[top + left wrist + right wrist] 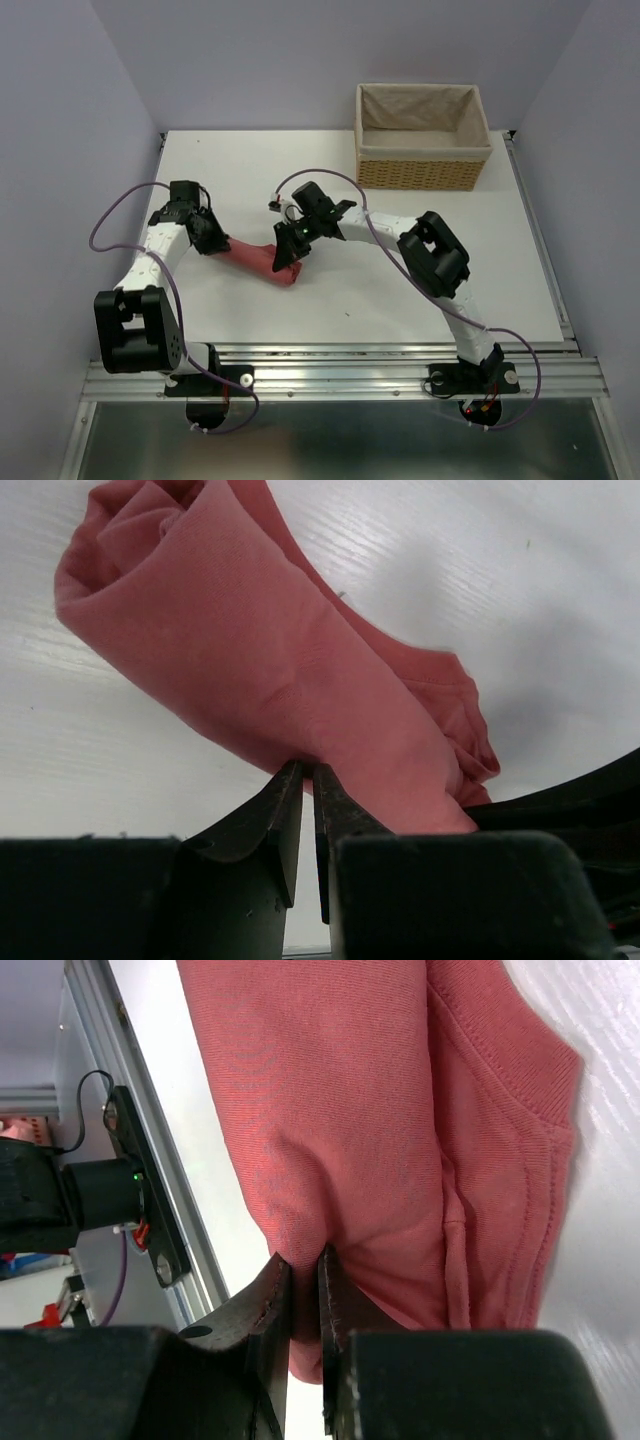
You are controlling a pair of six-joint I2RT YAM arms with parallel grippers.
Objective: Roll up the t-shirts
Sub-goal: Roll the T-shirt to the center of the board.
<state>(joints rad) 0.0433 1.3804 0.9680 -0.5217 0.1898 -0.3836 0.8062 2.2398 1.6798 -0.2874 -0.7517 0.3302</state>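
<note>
- The rolled salmon-red t-shirt lies on the white table.
- The left gripper is just above it, jaws nearly together and empty.
- The right gripper nips the right end, with cloth bunched just ahead of it.
</note>
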